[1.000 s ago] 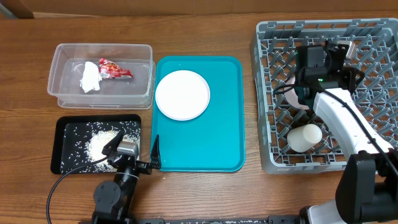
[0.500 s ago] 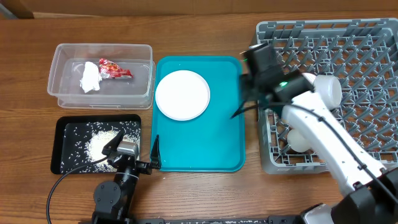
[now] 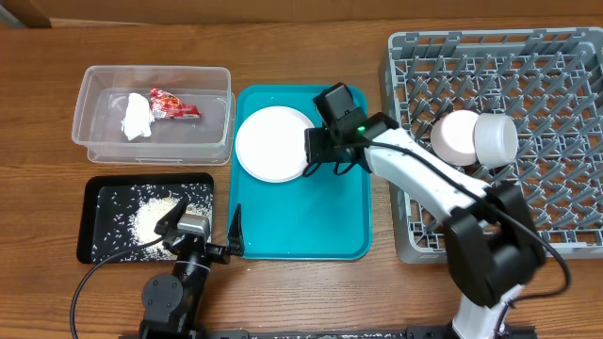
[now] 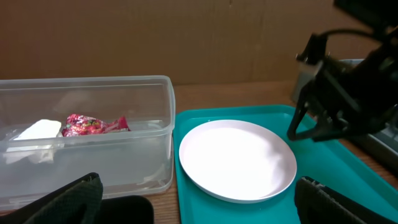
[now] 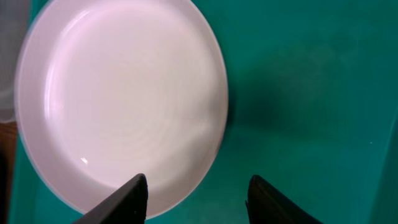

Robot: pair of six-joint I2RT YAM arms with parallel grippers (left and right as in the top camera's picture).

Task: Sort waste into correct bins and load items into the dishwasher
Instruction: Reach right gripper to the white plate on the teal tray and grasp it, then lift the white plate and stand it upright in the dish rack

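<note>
Bench stock as I read it from my station. Item one: white plate point(image 3: 275, 143) point(image 4: 237, 158) point(image 5: 121, 102), flat on the far half of the teal tray point(image 3: 320, 217), mid-bench. Item two: right claw point(image 3: 316, 155) point(image 5: 196, 199), reached across from the right edge, fingers apart, one over the plate's right rim and the other over bare teal; I cannot tell whether either touches the plate. Item three: left claw point(image 3: 234, 235) point(image 4: 199, 205), at the near edge between the black tray point(image 3: 94, 245) and the teal tray, fingers spread wide, holding nothing. Item four: clear tub point(image 3: 94, 141), far-left corner, containing the red wrapper point(image 3: 174, 105) and the crumpled napkin point(image 3: 138, 118), touching each other. Item five: black tray, near-left corner, carrying a heap of rice point(image 3: 155, 218) with loose grains scattered around it. Item six: grey rack point(image 3: 405, 188), along the right edge, with a pale-pink bowl point(image 3: 457, 137) and a white cup point(image 3: 495, 138) side by side among its pegs, both tipped on their sides.
</note>
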